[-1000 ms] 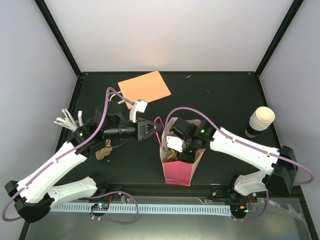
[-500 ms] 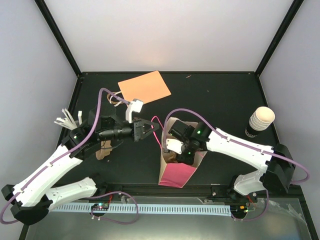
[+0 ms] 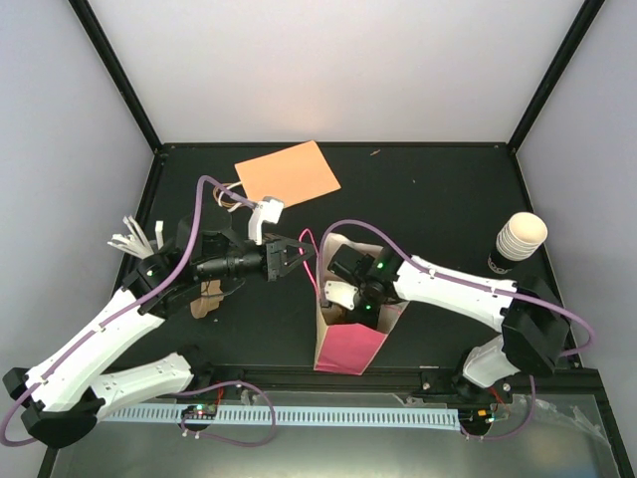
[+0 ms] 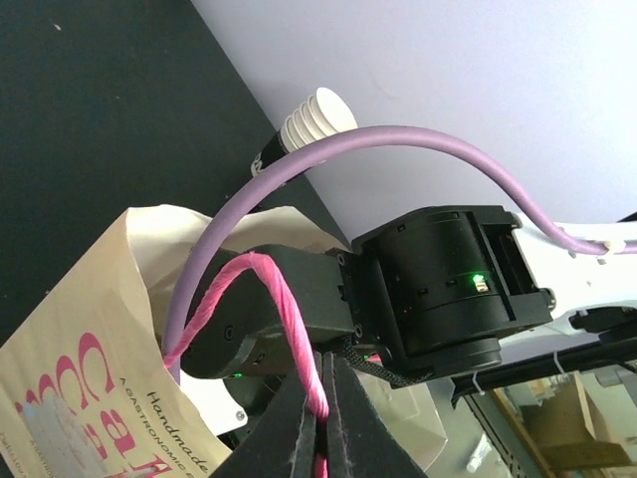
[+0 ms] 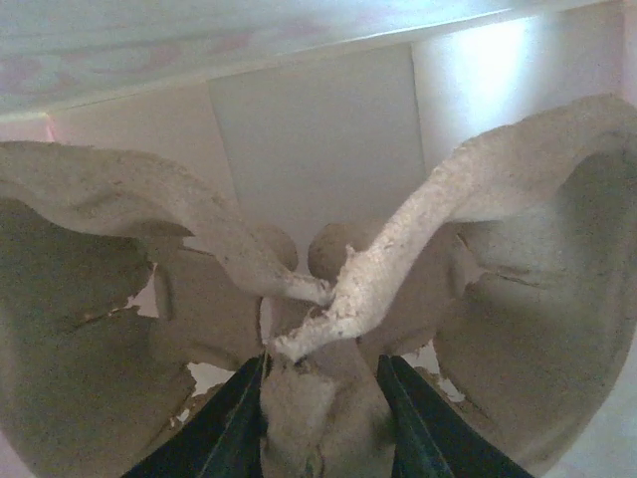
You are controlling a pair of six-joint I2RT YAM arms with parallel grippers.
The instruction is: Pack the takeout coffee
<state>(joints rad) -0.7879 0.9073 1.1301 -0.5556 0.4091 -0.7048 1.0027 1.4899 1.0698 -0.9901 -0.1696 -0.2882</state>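
Top external view: on the black tabletop (image 3: 428, 199) a pink paper bag (image 3: 343, 349) stood open at lower centre; the left fingers (image 3: 302, 261) reached in from the left and were pinched shut on the bag's pink cord handle (image 3: 317, 249), holding it out to the left of the bag's mouth; the right fingers (image 3: 346, 304) were lowered inside the mouth, their tips hidden by the bag's wall; the takeout coffee (image 3: 520, 242) stood upright near the right edge of the tabletop, well apart from the bag and from both arms; an orange sheet (image 3: 287, 174) lay flat at upper centre, and a bundle of white sticks (image 3: 134, 242) lay at the left edge.

Left wrist view: the left fingers (image 4: 320, 423) met at bottom centre, closed tight on the pink cord handle (image 4: 289, 329); the paper bag (image 4: 80, 368) showed its cream lining and pink lettering at lower left; the right arm's black wrist housing (image 4: 438, 289), a green light lit on it, filled the centre; the takeout coffee (image 4: 304, 124) stood far off, above centre.

Right wrist view: pale bag walls filled the top of the frame; the two dark fingertips (image 5: 234, 433) were partly closed, one on each side of the middle ridge of a moulded pulp carrier (image 5: 498, 299), gripping it.
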